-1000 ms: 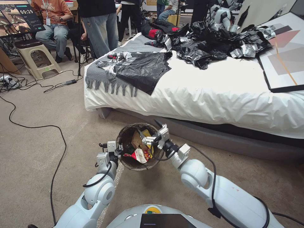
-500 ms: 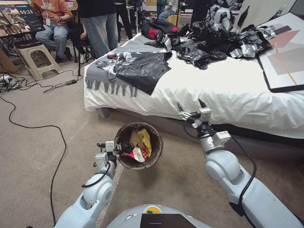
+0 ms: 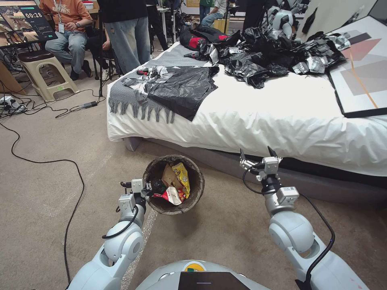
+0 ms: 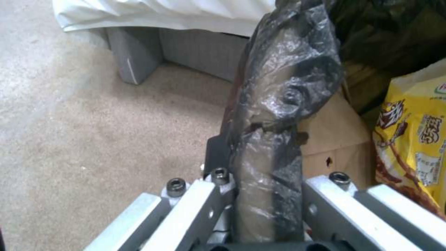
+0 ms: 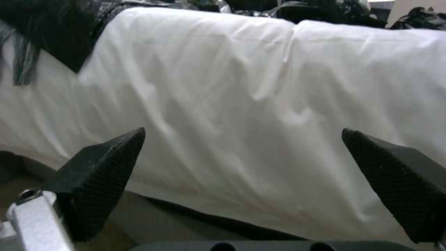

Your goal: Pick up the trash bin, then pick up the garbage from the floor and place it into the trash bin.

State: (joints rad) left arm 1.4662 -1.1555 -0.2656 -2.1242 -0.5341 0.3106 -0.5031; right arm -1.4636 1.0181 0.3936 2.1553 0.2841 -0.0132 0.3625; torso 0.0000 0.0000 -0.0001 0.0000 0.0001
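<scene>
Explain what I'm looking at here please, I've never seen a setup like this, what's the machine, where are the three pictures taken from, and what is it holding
This is a wheeled robot with two white arms, each ending in a claw. The wide picture comes from a camera on its head, looking down at a carpeted floor beside a bed. The other two come from cameras on its wrists.

The left claw is shut on the rim of the trash bin, holding it up; the left wrist picture shows the dark bag liner pinched between its fingers. Inside lie garbage pieces: a yellow snack wrapper, a brown paper bag and a red-and-white wrapper.

The right claw is open and empty, facing the white bedsheet. Black plastic sheets lie on the bed.
</scene>
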